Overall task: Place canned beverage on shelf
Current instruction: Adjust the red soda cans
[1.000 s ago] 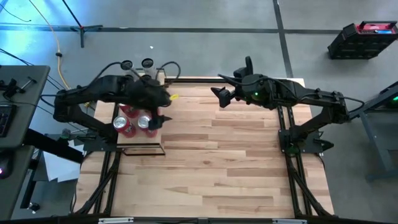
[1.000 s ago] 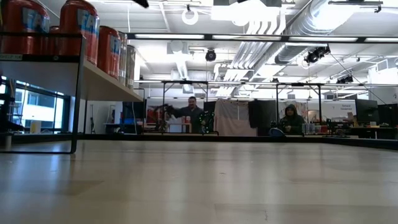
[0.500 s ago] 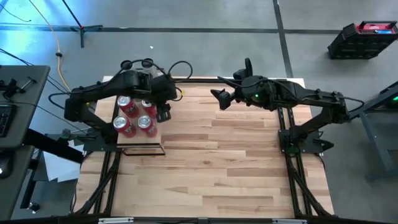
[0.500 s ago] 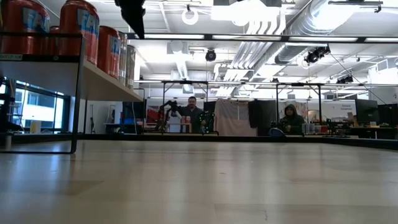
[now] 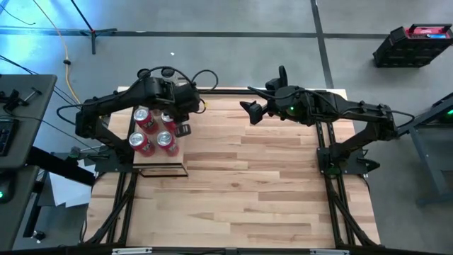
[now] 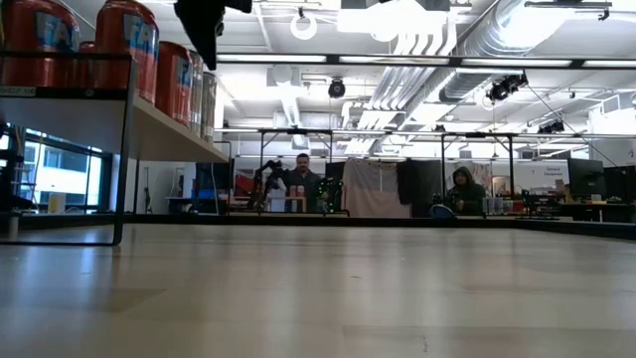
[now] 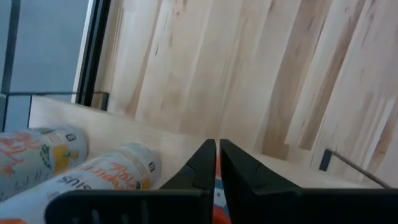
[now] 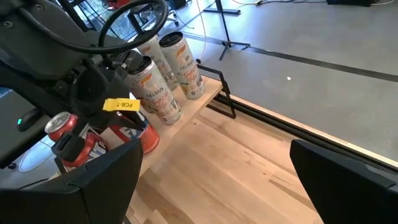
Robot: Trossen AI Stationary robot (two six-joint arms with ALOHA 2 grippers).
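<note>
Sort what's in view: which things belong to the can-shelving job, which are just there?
Job:
- shelf
- red cans on it
- pale cans at its far end
- left gripper, shut, above the shelf

Bystanders:
- right gripper, open, waiting
- yellow tag
- people in the background

From above, the dark left arm [image 5: 134, 99] hides part of the narrow pale-wood shelf [image 5: 159, 160] and the pale cans behind the red cans [image 5: 153, 132]. The low view crops the shelf's left end.

Red cans [image 6: 127, 45] lined on raised shelf [image 6: 164, 134], dark left pincer [image 6: 204, 25] above, wooden tabletop [image 6: 348, 298]
</note>
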